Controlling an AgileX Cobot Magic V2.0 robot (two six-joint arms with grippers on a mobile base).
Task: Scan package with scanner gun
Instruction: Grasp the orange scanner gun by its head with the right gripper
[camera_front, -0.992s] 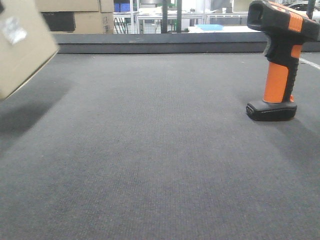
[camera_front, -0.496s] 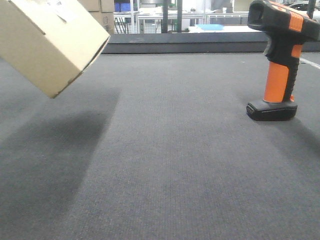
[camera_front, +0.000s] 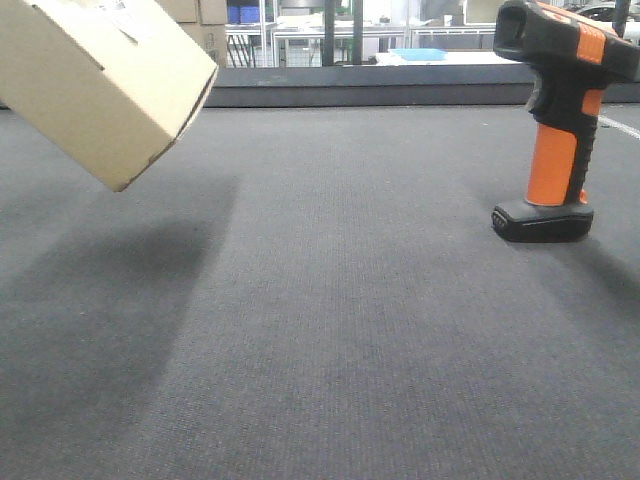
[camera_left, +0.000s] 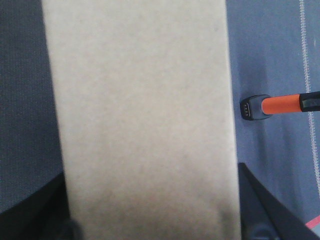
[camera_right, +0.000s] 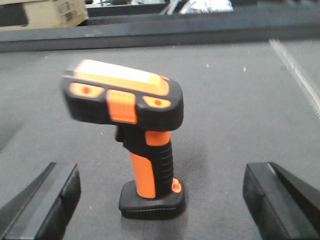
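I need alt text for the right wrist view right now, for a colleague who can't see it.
The scanner gun stands upright on its flat black foot on the grey mat, centred in the open right claw, whose fingers flank it without touching. Its head points to image left; a cardboard box shows far behind, top left.

Seen from the front, the box (camera_front: 100, 80) runs off the top and left edges, and whatever holds it is out of frame. The label (camera_front: 125, 12) on its upper face is clipped and unreadable. The scanner (camera_front: 565, 120) loses the back of its head past the right edge. At the left wrist the box is a blurred tan slab covering all but the dark corners of the left fingers (camera_left: 30, 215). At the right wrist the right fingers (camera_right: 50, 200) are cut off at the bottom, and the scanner's nose is smeared.
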